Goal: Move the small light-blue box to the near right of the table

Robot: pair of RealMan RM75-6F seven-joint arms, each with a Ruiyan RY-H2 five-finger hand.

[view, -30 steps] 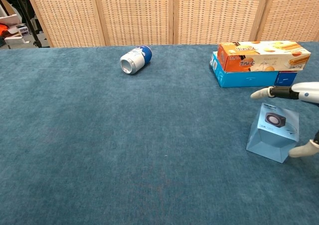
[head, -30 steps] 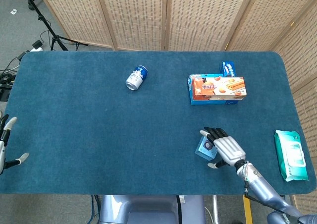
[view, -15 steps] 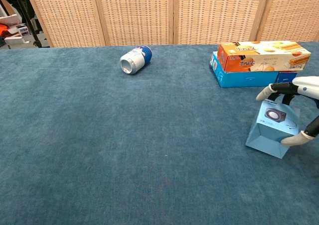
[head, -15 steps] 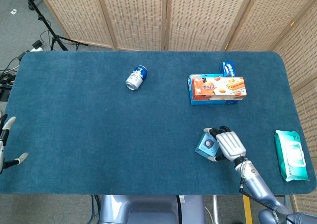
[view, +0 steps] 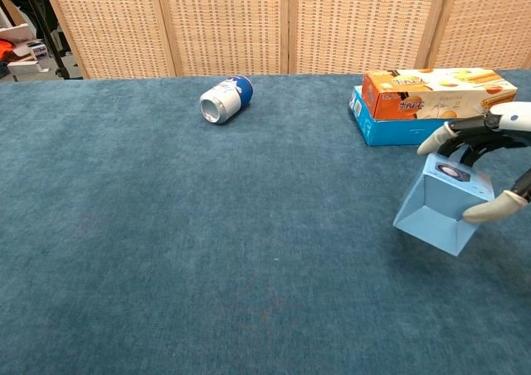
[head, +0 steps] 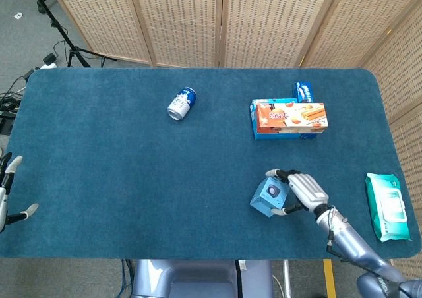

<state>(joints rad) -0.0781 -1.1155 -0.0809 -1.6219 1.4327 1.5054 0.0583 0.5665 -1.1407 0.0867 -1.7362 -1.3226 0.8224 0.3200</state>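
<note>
- Wicker screens (head: 224, 21) fill the top of the frame behind the blue-carpeted table (head: 119, 179) I am working over.
- Stacked snack boxes (head: 288, 118) sit right of centre, a small blue pack touching their upper edge; I leave them alone.
- At the right edge lies a green wipes packet (head: 386, 206), close to where I judge the drop spot to be, so a careless sweep could knock it.
- My right hand (head: 304, 192), lower right, pinches the small light-blue box (head: 269, 198) between thumb and fingers.
- That box hangs tilted in the chest view (view: 438, 199), held only at its upper end, lower edge off the cloth. I judge the hold thin: a quick swing could let it pivot and slip out.
- An overturned can (head: 182, 103) lies upper centre-left.
- My left hand (head: 8, 192), far left edge, shows fingers spread on nothing.
</note>
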